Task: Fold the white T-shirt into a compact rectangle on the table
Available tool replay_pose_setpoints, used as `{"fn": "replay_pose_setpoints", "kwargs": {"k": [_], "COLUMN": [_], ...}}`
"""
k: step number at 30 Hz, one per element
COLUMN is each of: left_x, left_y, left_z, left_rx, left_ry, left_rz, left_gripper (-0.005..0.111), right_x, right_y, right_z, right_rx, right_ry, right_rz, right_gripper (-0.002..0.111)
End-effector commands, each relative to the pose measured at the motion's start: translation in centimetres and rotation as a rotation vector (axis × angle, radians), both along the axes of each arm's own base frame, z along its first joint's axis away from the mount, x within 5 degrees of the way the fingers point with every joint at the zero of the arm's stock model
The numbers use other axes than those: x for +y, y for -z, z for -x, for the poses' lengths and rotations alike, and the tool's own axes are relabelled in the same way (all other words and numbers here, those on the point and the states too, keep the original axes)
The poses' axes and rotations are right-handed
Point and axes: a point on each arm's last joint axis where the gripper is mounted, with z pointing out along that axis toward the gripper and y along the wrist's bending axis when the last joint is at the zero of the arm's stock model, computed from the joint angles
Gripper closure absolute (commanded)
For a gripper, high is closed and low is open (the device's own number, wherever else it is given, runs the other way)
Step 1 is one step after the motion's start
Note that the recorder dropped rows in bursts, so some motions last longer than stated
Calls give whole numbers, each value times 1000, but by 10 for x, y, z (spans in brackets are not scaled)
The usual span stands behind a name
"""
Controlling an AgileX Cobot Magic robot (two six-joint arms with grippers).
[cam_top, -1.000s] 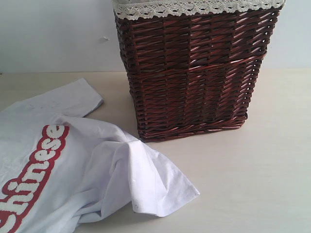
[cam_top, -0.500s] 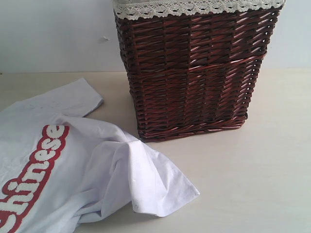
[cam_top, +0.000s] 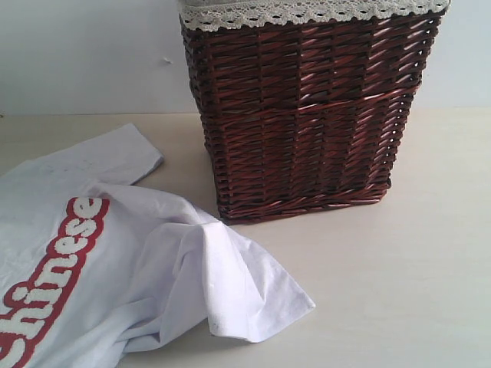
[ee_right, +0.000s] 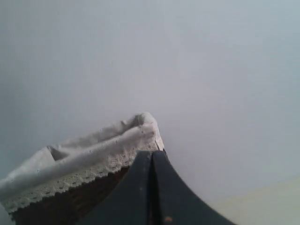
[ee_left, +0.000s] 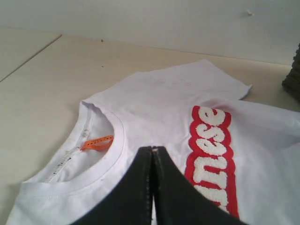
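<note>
**White T-shirt lies bunched up on the table by the basket**

The white T-shirt [cam_top: 115, 261] lies on the table [cam_top: 399, 276], on the left side of the exterior view. Part of it runs off the left and bottom edges of that view. It is not folded flat. The cloth is bunched up in the middle, and one loose corner sticks out to the right in front of the basket [cam_top: 299, 115]. One sleeve [cam_top: 115, 157] lies flat toward the back, near the basket's left side. Fuzzy white letters [cam_top: 57, 264] with red around them run along the shirt.

The basket is dark brown and stands upright on the table behind the shirt. It has cream lace [cam_top: 307, 11] around its top. A fold of the shirt comes very close to the bottom of the basket, but I cannot tell if they touch. A pale wall [cam_top: 84, 54] is behind it all.

The left hand [ee_left: 152, 150] is pressed together, its two black fingers touching. It is well above the table, clear of the collar [ee_left: 117, 154] and the letters. A small orange tag [ee_left: 97, 142] sits inside the collar. This hand does not touch the shirt.

The right hand [ee_right: 152, 153] is pressed together too. It is raised in front of the basket, well away from the lace, with the wall behind it
</note>
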Motion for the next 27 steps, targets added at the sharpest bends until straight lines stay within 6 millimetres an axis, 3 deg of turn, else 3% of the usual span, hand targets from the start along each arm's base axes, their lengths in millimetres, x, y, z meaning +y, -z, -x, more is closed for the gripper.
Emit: {"fn": "replay_pose_setpoints", "kwargs": {"k": [1, 4, 6, 10, 12, 17, 22, 24, 26, 27], "left_x": [0, 0, 0, 0, 0, 0, 0, 0, 0, 0], "left_y": [-1, -1, -1, -1, -1, -1, -1, -1, -1, -1], "left_z": [0, 0, 0, 0, 0, 0, 0, 0, 0, 0], "left_rx": [-15, -14, -14, -14, -14, -14, -14, -14, -14, -14], "left_ry": [-2, 0, 0, 0, 0, 0, 0, 0, 0, 0], "left_rz": [-1, -6, -6, -6, -6, -6, -8, -8, -8, -8], "left_gripper": [107, 107, 107, 107, 107, 107, 107, 107, 107, 107], "right_x": [4, 11, 20, 49, 57, 70, 93, 101, 113, 133], "right_y": [-29, -41, -43, -27, -11, 34, 54, 61, 72, 93], "right_z": [-25, -50, -67, -89, -97, -105, -111, -117, -124, -136], "right_rx": [312, 476, 527, 567, 616, 751, 721, 738, 766, 813], "right_ry": [-78, -233, -383, -865, -998, -1024, -1063, -1064, -1084, -1104], "right_rz": [170, 246, 268, 255, 237, 362, 457, 473, 500, 546], "right_gripper": [108, 107, 100, 81, 76, 68, 50, 47, 46, 41]}}
